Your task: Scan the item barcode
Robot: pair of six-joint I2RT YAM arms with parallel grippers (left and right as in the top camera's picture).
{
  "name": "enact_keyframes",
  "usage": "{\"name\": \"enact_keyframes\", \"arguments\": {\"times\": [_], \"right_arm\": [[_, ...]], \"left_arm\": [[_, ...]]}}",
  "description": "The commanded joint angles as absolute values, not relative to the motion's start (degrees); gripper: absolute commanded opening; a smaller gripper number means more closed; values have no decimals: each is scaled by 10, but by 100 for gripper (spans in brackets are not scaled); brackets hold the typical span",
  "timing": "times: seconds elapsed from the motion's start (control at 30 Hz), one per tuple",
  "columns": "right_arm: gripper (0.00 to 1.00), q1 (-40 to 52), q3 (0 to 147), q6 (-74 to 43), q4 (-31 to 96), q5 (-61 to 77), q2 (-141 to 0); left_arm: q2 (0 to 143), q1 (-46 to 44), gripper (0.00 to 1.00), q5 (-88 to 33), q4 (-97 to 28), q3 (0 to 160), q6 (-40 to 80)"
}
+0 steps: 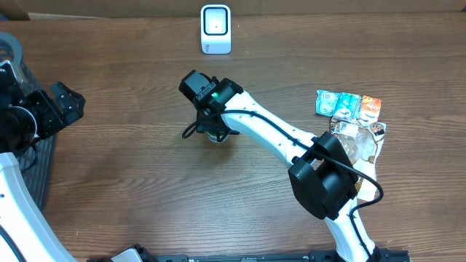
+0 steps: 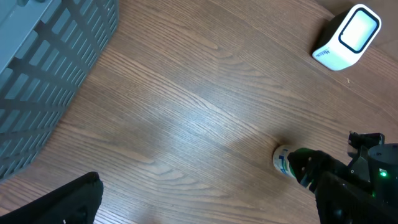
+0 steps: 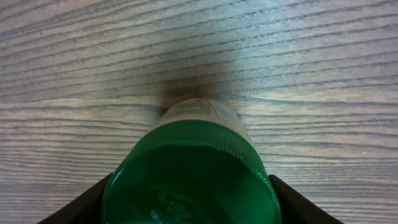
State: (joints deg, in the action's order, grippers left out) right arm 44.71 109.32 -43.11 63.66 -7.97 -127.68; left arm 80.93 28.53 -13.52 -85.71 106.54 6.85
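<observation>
**Though the bottle is in the grip, the scan itself is not yet done**

As far as the views show, only the first part of the job is in hand. The bottle [image 3: 193, 177], a small one with a green ribbed cap, is near the middle of the desk [image 1: 131, 182], and the right pincer [image 3: 193, 208] has its two fingers set against either side of that cap, so it looks closed on it. The wrist view shows the bottle's far end meeting the wood, so I judge it has not been lifted. Whether it stands straight or leans I cannot tell.

The white scanner [image 1: 216, 29] stands at the far edge of the desk, well apart from the bottle, its window facing out over the desk. No barcode can be made out on the bottle in any view.

The left pincer [image 1: 65, 102] hangs open and empty at the left, beside a grey basket [image 2: 43, 74]. Some snack packets [image 1: 349, 109] lie at the right, untouched.

What remains, by my reckoning: lift the bottle, carry it to the scanner, and turn its label to the window.
</observation>
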Motion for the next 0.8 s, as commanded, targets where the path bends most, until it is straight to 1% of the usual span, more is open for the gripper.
{"name": "enact_keyframes", "arguments": {"times": [0.0,0.1,0.17,0.23,0.27,0.43,0.5,0.57,0.67,0.7,0.77], "right_arm": [[64,446,1089,-392,635,-90,-1280],[65,446,1100,-335,638,-87,-1279],[66,446,1111,-265,640,-69,-1279],[69,446,1121,-174,640,-44,-1276],[72,446,1128,-93,642,-24,-1272],[77,446,1131,99,668,39,-1248],[84,446,1131,159,685,65,-1239],[87,445,1131,217,705,87,-1232],[91,440,1131,232,707,95,-1231],[92,437,1131,221,703,98,-1232],[100,431,1131,168,689,97,-1232]], "left_arm": [[810,287,99,-140,-856,1072,58],[810,287,99,-140,-856,1072,58],[810,287,99,-140,-856,1072,58],[810,287,100,-140,-856,1072,58],[810,287,100,-140,-856,1072,58],[810,287,100,-140,-856,1072,58],[810,287,100,-140,-856,1072,58],[810,287,100,-140,-856,1072,58],[810,287,99,-140,-856,1072,58],[810,287,100,-140,-856,1073,58],[810,287,100,-140,-856,1072,58]]}}
